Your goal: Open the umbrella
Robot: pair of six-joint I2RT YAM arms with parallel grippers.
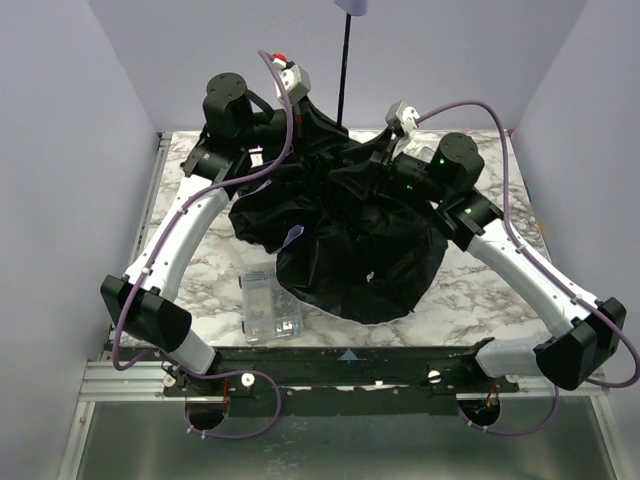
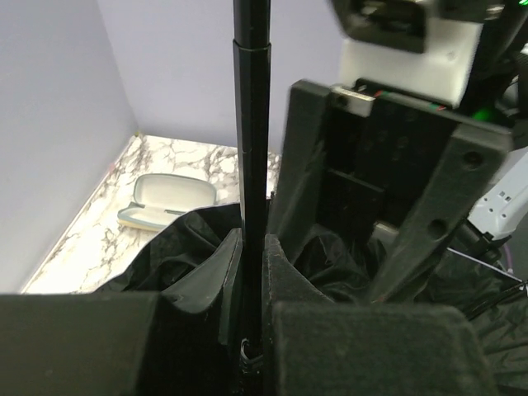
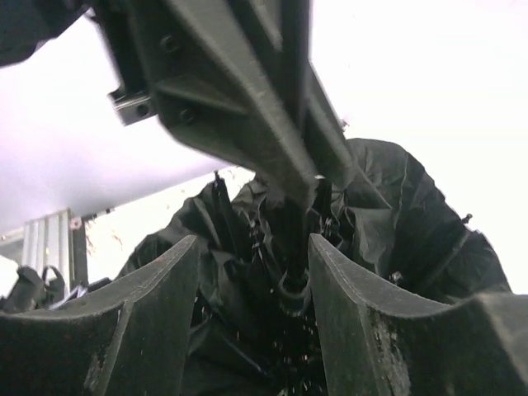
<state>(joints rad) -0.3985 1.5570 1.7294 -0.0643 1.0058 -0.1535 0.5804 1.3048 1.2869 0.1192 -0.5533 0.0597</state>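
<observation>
While both my arms reached in over the marble desk (image 1: 200,275), a clear plastic box (image 1: 267,305) lay on my left side near the front edge, just beside the rim of the black cloth. Farther back on my right side, seen from my left wrist, a pale case (image 2: 169,198) sat on the desk close to the wall.

My left claw (image 2: 252,268) was closed tight on the thin black shaft (image 2: 252,124), one finger pressed against each side of it low down, just above the canopy. The umbrella (image 1: 350,250) stood upside down in the middle of the desk. Its canopy lay slumped and crumpled, black lining uppermost, only partly spread. The shaft rose upright from it to the small lavender handle (image 1: 356,6) at the top edge of the overhead view.

My right claw (image 3: 254,243) was on the right, facing my left one across the shaft. Its jaws stood about half apart, a finger on either side of the shaft's foot where the ribs gather, with a gap showing on both sides, and it held nothing. I could not tell whether its fingers brushed the folds of cloth below.
</observation>
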